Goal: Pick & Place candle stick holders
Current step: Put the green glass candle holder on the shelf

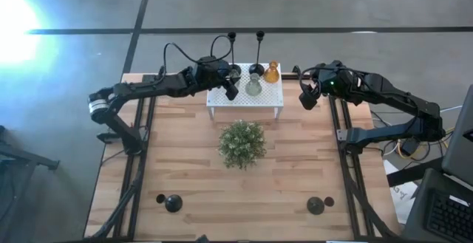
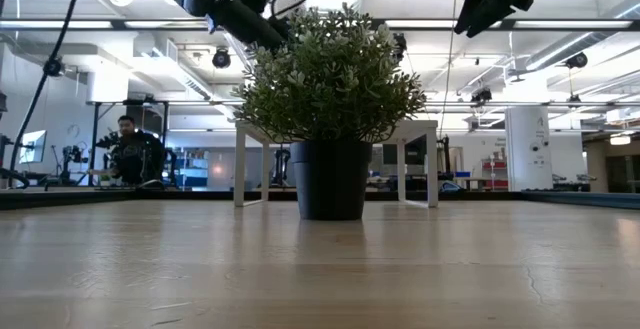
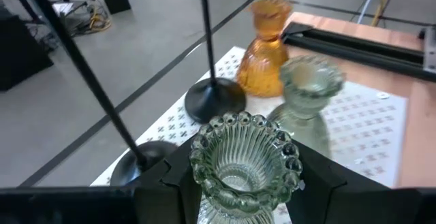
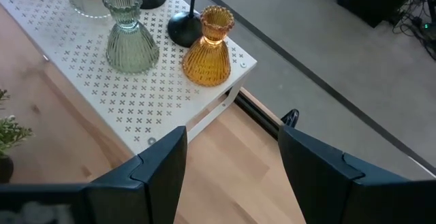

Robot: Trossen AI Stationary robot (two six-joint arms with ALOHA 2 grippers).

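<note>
A white perforated stand [image 1: 270, 99] stands at the table's far middle. On it stand two tall black holders with thin stems [image 1: 258, 51], an amber glass holder [image 1: 272, 72] and a pale greenish glass holder [image 1: 253, 86]. My left gripper [image 1: 230, 88] is over the stand's left part, shut on a second pale greenish glass holder [image 3: 245, 159]. My right gripper [image 1: 307, 99] is open and empty, off the stand's right end and above the table. Two short black holders [image 1: 173, 203] [image 1: 315, 205] stand near the table's near edge. My left gripper has the pale greenish holder between its two fingers, one finger [image 3: 160, 190] on each side of the ribbed body [image 3: 199, 178], below the beaded rim. The fingers slant down from the table's left. The holder is upright, open top up. The gripper hides its base.
A bushy green plant [image 1: 242, 143] in a dark pot stands mid-table, just in front of the stand, and hides much of it in the low view [image 2: 330, 79]. A person [image 2: 128, 149] sits in the room beyond the table.
</note>
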